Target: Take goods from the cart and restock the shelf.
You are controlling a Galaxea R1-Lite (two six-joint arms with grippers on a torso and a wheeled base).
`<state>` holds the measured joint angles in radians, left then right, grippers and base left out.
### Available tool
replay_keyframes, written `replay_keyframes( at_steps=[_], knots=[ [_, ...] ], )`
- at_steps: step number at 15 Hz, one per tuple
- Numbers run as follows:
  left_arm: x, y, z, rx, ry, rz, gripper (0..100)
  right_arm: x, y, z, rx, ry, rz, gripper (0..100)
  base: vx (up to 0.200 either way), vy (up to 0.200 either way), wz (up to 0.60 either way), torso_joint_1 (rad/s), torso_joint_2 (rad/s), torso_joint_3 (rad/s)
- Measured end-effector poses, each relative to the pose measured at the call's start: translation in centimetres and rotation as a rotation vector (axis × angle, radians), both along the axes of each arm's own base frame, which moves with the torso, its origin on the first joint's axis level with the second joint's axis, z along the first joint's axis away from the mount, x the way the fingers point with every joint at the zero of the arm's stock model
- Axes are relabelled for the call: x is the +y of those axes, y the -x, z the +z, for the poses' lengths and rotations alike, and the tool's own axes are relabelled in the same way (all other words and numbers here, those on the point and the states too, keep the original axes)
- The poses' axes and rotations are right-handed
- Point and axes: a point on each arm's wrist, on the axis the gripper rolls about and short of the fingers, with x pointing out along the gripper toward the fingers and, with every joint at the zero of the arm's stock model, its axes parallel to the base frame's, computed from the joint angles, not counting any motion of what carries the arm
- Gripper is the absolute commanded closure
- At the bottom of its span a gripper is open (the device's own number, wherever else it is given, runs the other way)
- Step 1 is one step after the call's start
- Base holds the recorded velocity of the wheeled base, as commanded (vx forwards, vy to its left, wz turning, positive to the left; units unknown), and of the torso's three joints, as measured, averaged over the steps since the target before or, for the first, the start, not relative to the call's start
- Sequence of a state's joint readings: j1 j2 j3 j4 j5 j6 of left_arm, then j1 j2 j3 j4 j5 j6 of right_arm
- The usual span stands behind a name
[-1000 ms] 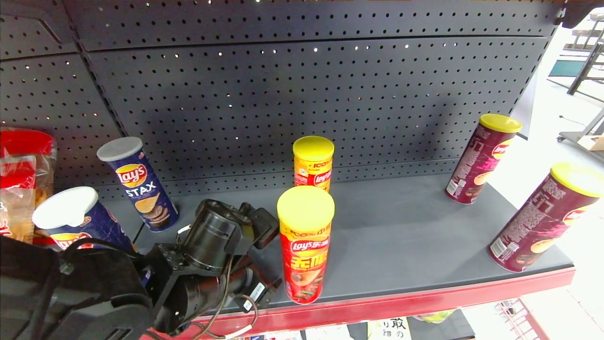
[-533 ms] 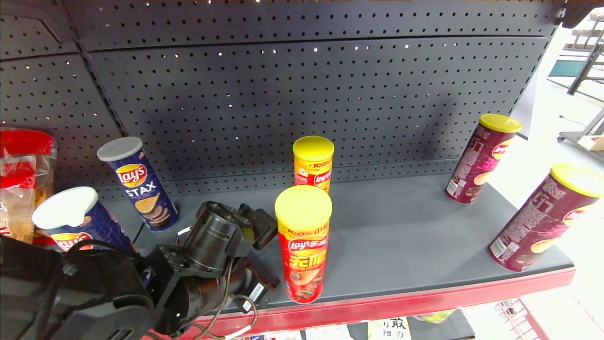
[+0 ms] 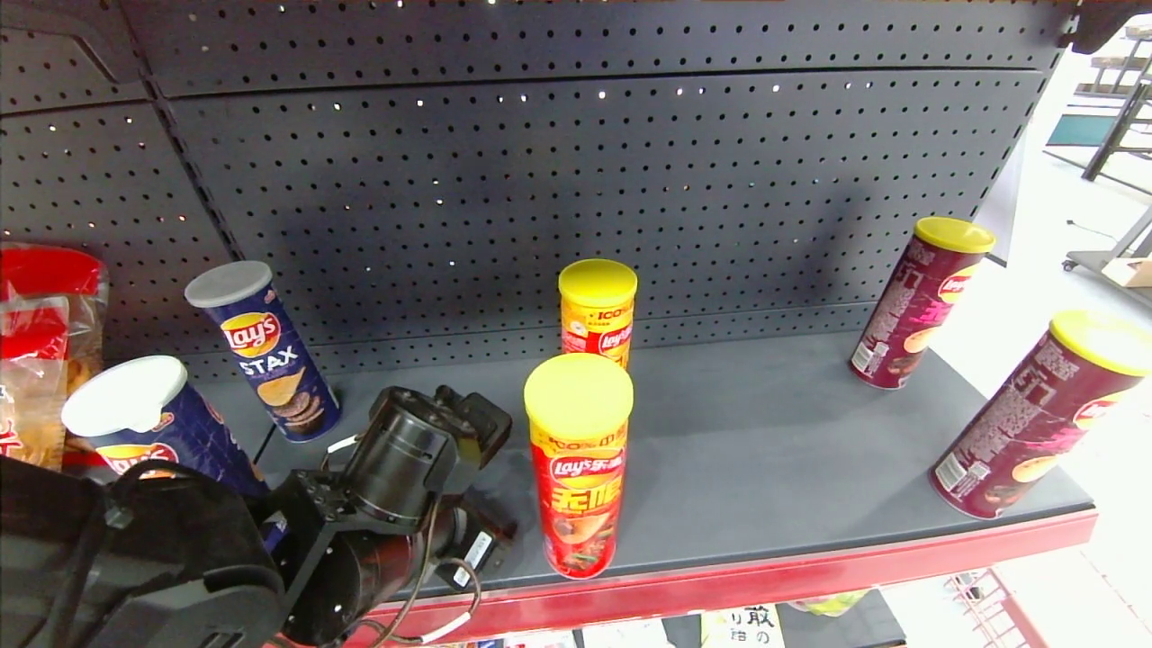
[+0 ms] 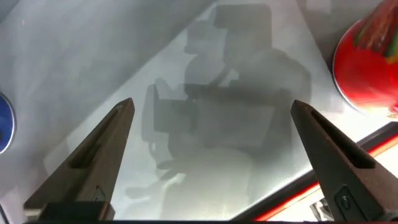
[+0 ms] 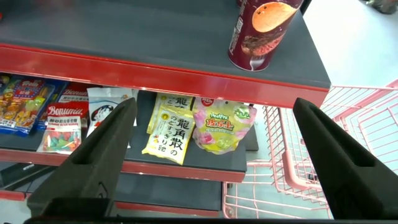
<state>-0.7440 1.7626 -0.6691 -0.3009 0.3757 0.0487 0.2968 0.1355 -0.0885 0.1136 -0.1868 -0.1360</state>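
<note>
While its two fingers stand wide apart with nothing between them, the left claw [image 4: 211, 106] hangs over the grey shelf [image 4: 93, 50]. A red can [image 4: 367, 68] stands upright near one finger and a blue can [image 4: 4, 127] near the other. The right claw [image 5: 212, 102] is also spread and empty. Beyond it a maroon can [image 5: 261, 31] stands at the shelf's edge, with snack bags [image 5: 180, 124] lower down and the pink cart [image 5: 348, 155] to one side.
</note>
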Motion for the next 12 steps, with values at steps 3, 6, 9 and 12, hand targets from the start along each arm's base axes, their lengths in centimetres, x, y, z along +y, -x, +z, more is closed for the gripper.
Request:
replay_keyframes(
  at_steps=[3, 6, 9, 12],
  knots=[
    [-0.16, -0.16, -0.02, 0.006, 0.034, 0.034, 0, 0.00, 0.01, 0.04, -0.002, 0.000, 0.000, 0, 0.000, 0.000, 0.00, 0.000, 0.00, 0.000],
    [-0.23, -0.22, -0.11, 0.014, 0.058, 0.056, 0, 0.00, 0.00, 0.04, -0.001, 0.000, 0.000, 0, 0.000, 0.000, 0.00, 0.000, 0.00, 0.000],
    [-0.31, -0.27, -0.37, 0.027, 0.077, 0.077, 0, 0.00, 0.00, 0.02, 0.000, 0.000, 0.000, 0, 0.000, 0.000, 0.00, 0.000, 0.00, 0.000],
    [-0.54, -0.43, -0.56, 0.037, 0.106, 0.104, 0, 0.00, 0.00, 0.00, 0.000, 0.000, 0.000, 0, 0.000, 0.000, 0.00, 0.000, 0.00, 0.000]
  ],
)
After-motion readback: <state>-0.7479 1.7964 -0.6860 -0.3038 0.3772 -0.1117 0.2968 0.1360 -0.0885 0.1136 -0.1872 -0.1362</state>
